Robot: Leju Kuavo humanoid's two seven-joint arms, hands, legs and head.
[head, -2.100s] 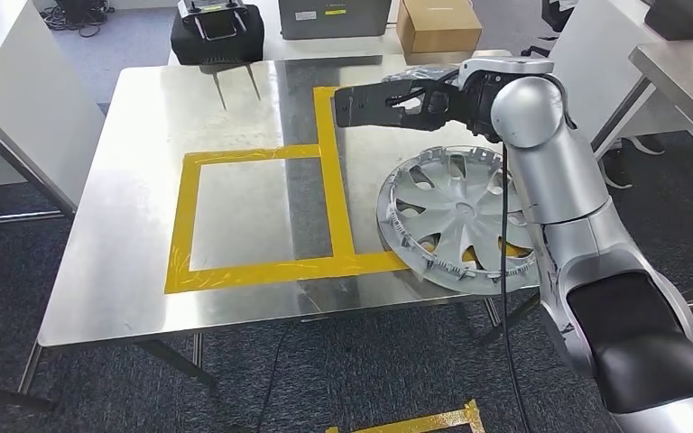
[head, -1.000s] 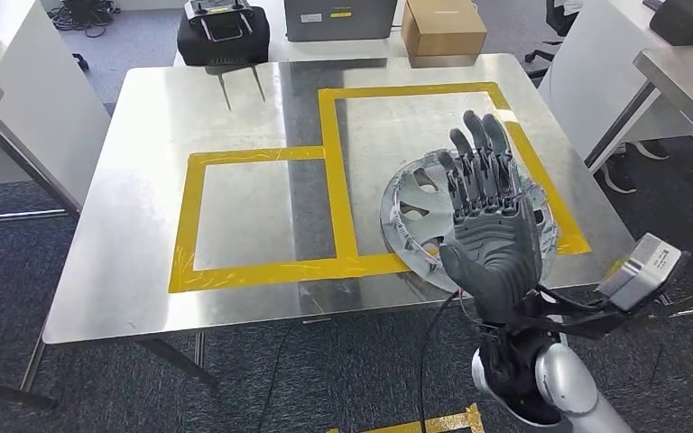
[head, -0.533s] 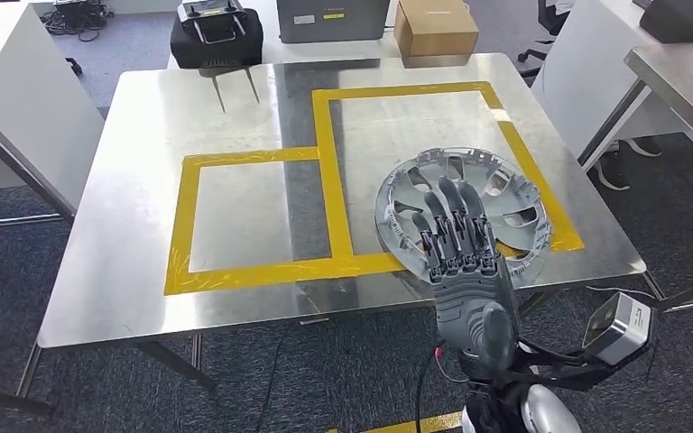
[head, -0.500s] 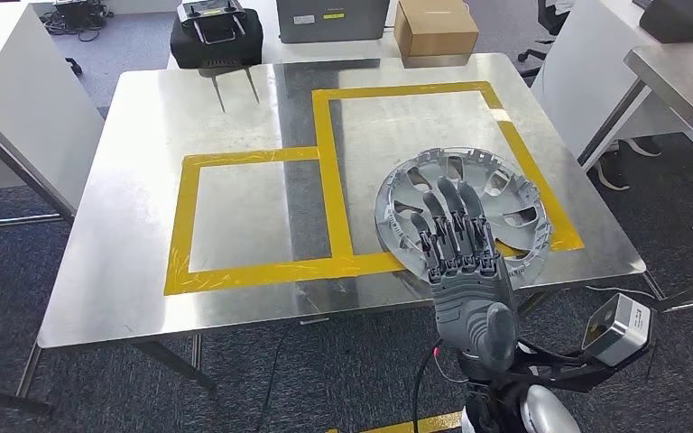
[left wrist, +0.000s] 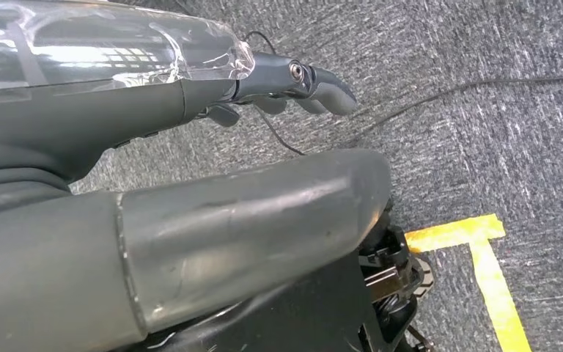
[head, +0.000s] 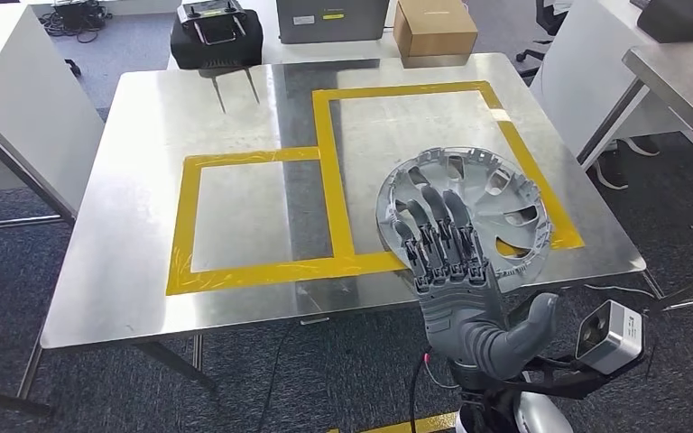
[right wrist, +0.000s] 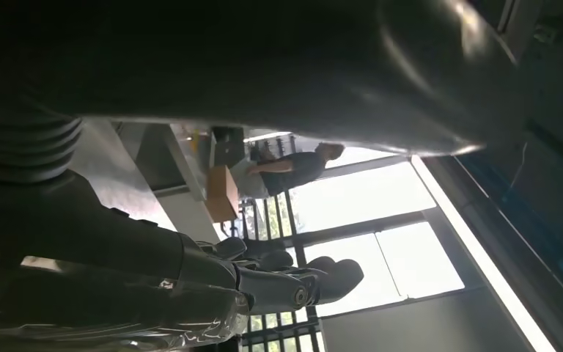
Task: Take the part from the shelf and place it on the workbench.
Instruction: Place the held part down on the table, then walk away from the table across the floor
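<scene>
Head view: wheel cover (head: 483,194) flat on bench (head: 144,271) at 4 o'clock; right hand (head: 456,271) open, empty. Light, stiff plastic; grip rim.

head: high on my body, facing forward and down over the metal table (head: 235,135) | left wrist: close behind my left hand (left wrist: 293,77), looking down at carpet (left wrist: 484,110) | right wrist: close behind my right hand (right wrist: 264,282), tipped up toward bright windows (right wrist: 366,198)
</scene>
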